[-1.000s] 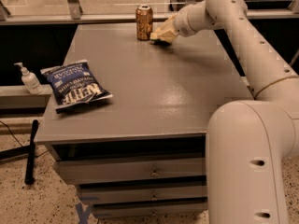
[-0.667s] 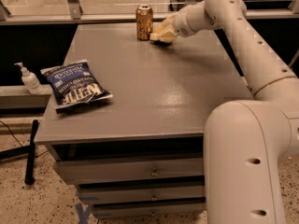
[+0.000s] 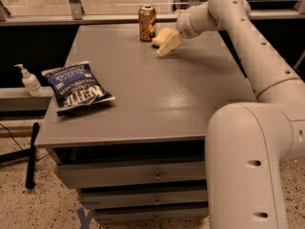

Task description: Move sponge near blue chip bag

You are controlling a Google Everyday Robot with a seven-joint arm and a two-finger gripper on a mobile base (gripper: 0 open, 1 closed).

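Note:
The pale yellow sponge (image 3: pixel 158 35) lies at the far side of the grey table (image 3: pixel 157 99), just right of a bronze can. My gripper (image 3: pixel 167 45) is at the sponge's right side, reaching in from the right on the white arm, and partly covers it. I cannot tell whether it holds the sponge. The blue chip bag (image 3: pixel 77 87) with white "Kettle" lettering lies flat near the table's left edge, well away from the sponge and gripper.
A bronze drink can (image 3: pixel 147 23) stands upright at the table's far edge, touching or nearly touching the sponge. A white pump bottle (image 3: pixel 30 81) stands on a ledge left of the table. Drawers (image 3: pixel 155 176) are below the tabletop.
The gripper has opened wide and has barely moved. The can and chip bag have not moved.

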